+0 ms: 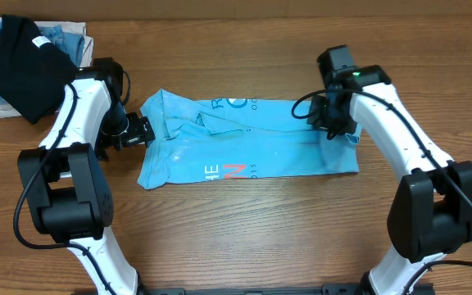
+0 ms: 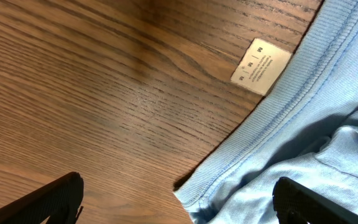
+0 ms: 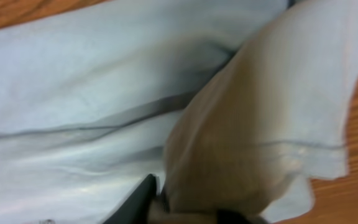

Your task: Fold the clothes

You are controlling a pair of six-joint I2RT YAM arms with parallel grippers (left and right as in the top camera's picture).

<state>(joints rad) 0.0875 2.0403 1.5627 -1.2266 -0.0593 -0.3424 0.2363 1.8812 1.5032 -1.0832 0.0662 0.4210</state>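
Observation:
The clothes [image 1: 252, 139], a light sky-blue t-shirt with white lettering and a small red-orange mark, lie folded into a long band across the table. My left gripper [image 1: 142, 129] stands open at the band's left end. In the left wrist view its dark fingers [image 2: 48, 202] straddle the stitched hem edge [image 2: 260, 130], one over bare wood, the other over cloth. A white care label [image 2: 261, 65] sticks out past the hem. My right gripper [image 1: 334, 131] is at the right end. A raised flap of the clothes [image 3: 260, 124] runs up between its fingers [image 3: 145, 199], blurred and close to the lens.
A black folded shirt [image 1: 19, 65] lies on denim-blue and white folded garments [image 1: 64, 37] at the back left corner. The wooden table [image 1: 244, 229] shows bare in front of the t-shirt.

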